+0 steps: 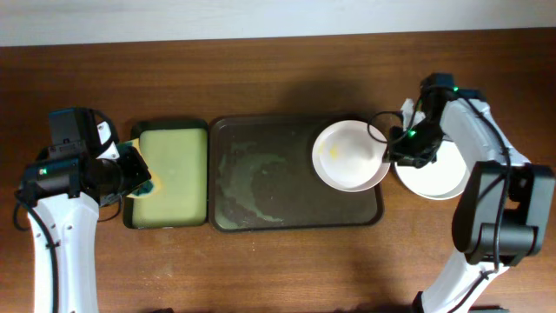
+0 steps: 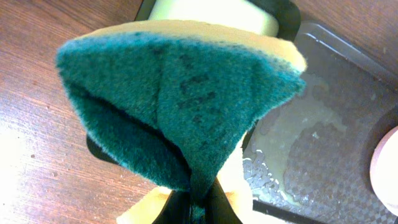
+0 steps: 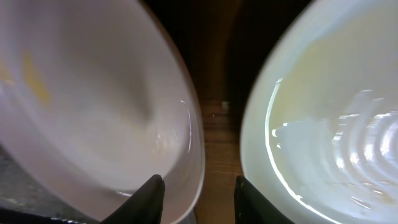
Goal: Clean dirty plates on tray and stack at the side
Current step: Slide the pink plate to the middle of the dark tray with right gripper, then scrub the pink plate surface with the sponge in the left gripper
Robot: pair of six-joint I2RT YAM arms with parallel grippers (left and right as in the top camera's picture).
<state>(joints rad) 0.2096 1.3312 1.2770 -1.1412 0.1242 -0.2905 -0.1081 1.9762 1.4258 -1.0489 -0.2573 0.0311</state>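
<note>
A white plate [image 1: 350, 155] with a small yellow smear lies at the right end of the dark tray [image 1: 261, 209], overhanging its right rim. A pale plate [image 1: 434, 178] rests on the table just right of the tray. My right gripper [image 1: 393, 149] is between them. In the right wrist view it [image 3: 199, 202] is open and straddles the white plate's [image 3: 93, 93] near rim, with one finger over the bowl and the other at the pale plate's [image 3: 323, 124] edge. My left gripper [image 2: 199, 208] is shut on a folded green and yellow sponge [image 2: 180, 93].
A smaller tray with yellow-green lining [image 1: 169, 165] stands left of the dark tray, and my left gripper [image 1: 130, 171] hangs at its left edge. The dark tray's floor [image 2: 323, 143] is wet and streaked with suds. Bare wooden table surrounds both trays.
</note>
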